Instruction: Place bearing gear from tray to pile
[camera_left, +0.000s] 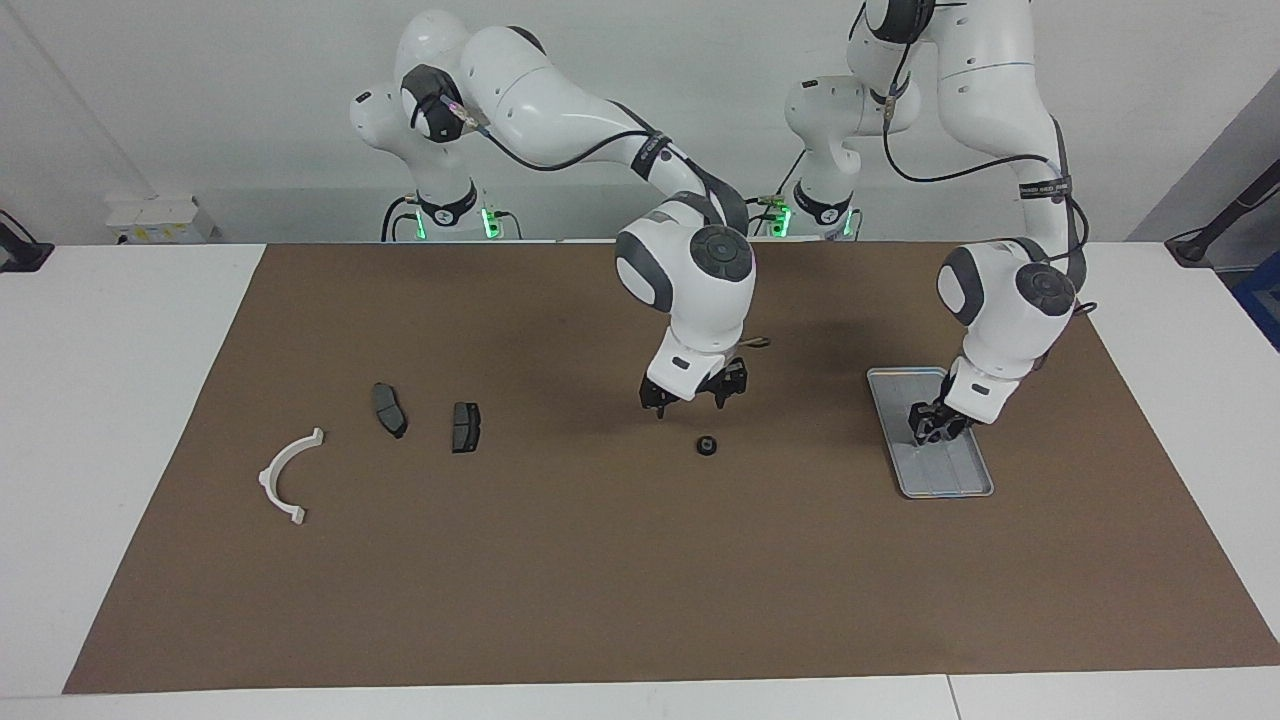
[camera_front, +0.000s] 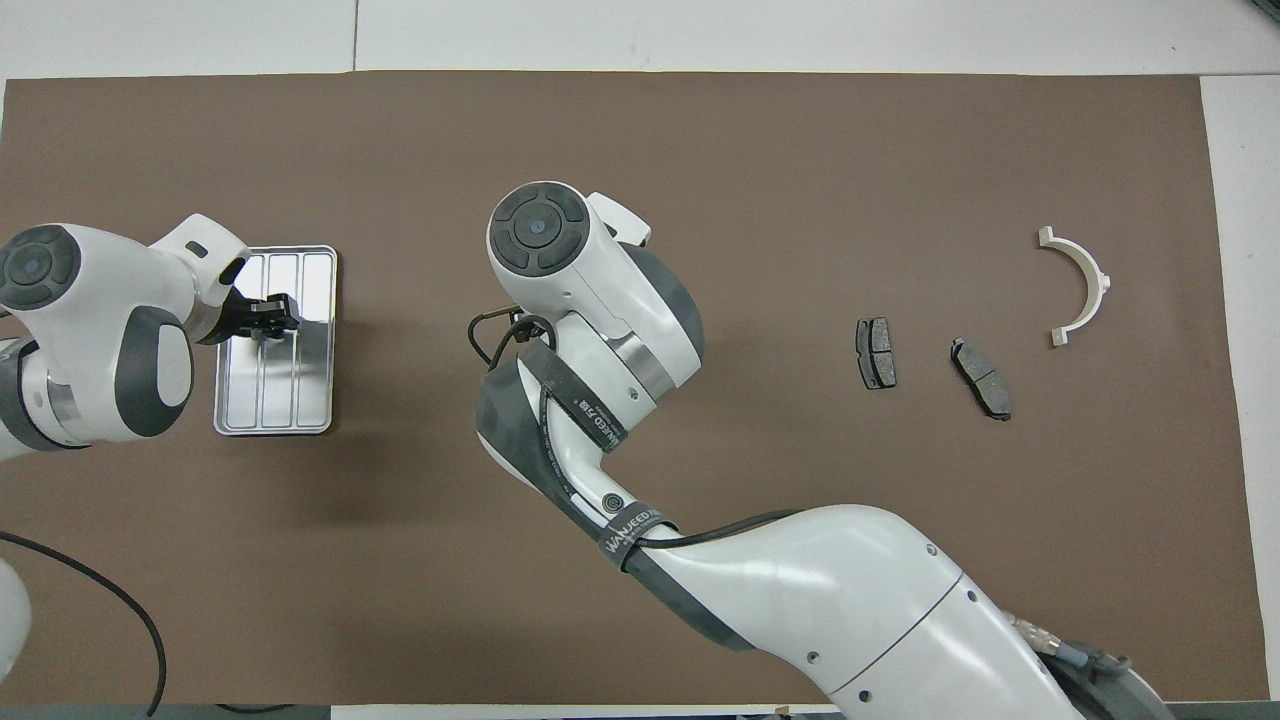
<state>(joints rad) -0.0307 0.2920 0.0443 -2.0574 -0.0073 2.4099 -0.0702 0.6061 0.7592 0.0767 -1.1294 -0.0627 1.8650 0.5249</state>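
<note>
The bearing gear (camera_left: 708, 446), a small black ring, lies on the brown mat near the middle of the table, outside the tray; in the overhead view the right arm hides it. My right gripper (camera_left: 690, 403) hangs open and empty just above the mat, right beside the gear. My left gripper (camera_left: 932, 430) (camera_front: 268, 316) is low over the silver ridged tray (camera_left: 940, 489) (camera_front: 275, 425), whose visible part holds nothing. The pile lies toward the right arm's end: a white half-ring bracket (camera_left: 275, 465) (camera_front: 1090, 275) and two dark pads (camera_left: 389, 410) (camera_left: 465, 427) (camera_front: 876, 352) (camera_front: 981, 378).
The brown mat (camera_left: 640, 600) covers most of the white table. The stretch of mat between the gear and the nearer pad is bare. The right arm's wrist and forearm (camera_front: 600, 330) span the middle of the mat.
</note>
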